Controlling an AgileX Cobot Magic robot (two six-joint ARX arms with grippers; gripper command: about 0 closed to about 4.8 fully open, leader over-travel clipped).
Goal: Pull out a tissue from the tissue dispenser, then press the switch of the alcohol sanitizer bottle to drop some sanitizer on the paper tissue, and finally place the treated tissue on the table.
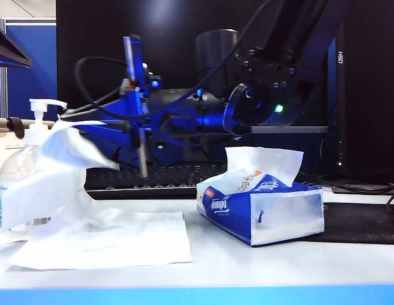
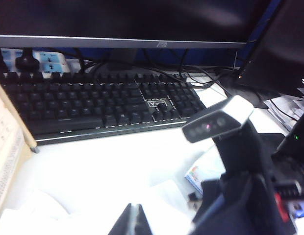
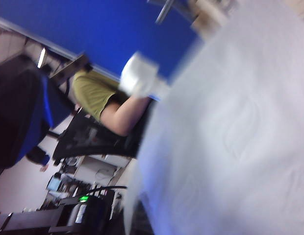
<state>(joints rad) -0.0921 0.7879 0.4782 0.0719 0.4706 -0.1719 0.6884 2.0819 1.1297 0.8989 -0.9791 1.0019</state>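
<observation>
Exterior view: the tissue is out of the dispenser and hangs in front of the bottle, just below the switch. Pulling step looks done; pressing the switch, wetting and laying the tissue on the table remain. The right arm reaches across from the dispenser side towards the bottle, wrist level, its right claw beside the tissue's upper edge. A larger flat sheet lies on the table by the bottle's foot.

Left wrist view: the left claw hangs above the table, near the keyboard; only dark tips show, close together, so I cannot tell its state. It holds nothing visible.

Right wrist view: blurred. The tissue fills the frame beside the switch. The claw itself is hidden; I judge it closed on the tissue.
</observation>
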